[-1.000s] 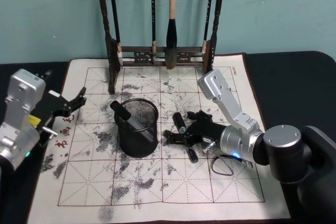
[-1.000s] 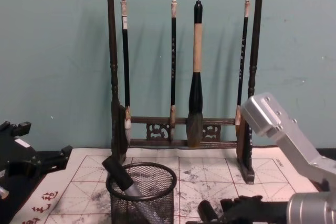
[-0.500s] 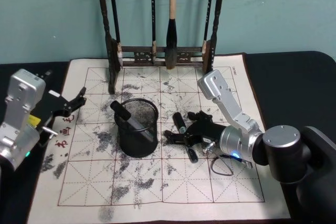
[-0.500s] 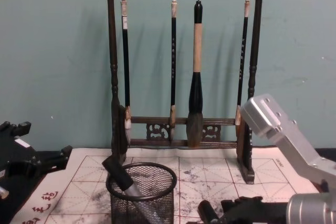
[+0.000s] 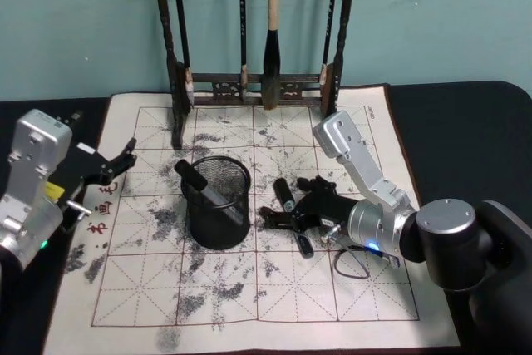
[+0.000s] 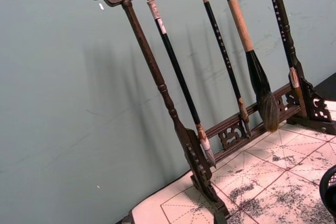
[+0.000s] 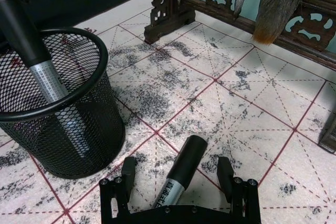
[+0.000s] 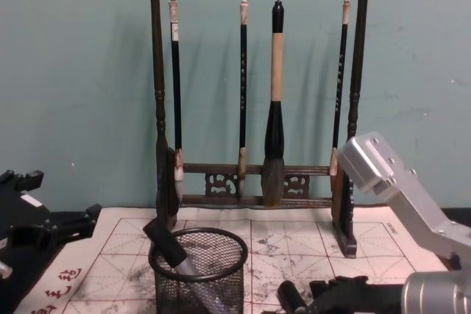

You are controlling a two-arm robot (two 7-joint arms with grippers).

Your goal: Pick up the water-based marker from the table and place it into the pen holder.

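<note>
Straddling the water-based marker beside the pen holder, right pincer sits released (left pincer released too, parked apart).

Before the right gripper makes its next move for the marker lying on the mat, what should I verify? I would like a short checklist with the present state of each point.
1. The marker lies between the fingers of the right gripper: ok.
2. The fingers are open, with a gap on each side of the marker: ok.
3. The pen holder stands upright on the mat, close beside the right gripper: ok.
4. Room in the pen holder: a second marker leans inside, and the rest is free: ok.
5. The left gripper is at the mat's left edge, apart from the pen holder: ok.
6. The fingers are low enough to close on the marker's body: cannot tell.
</note>
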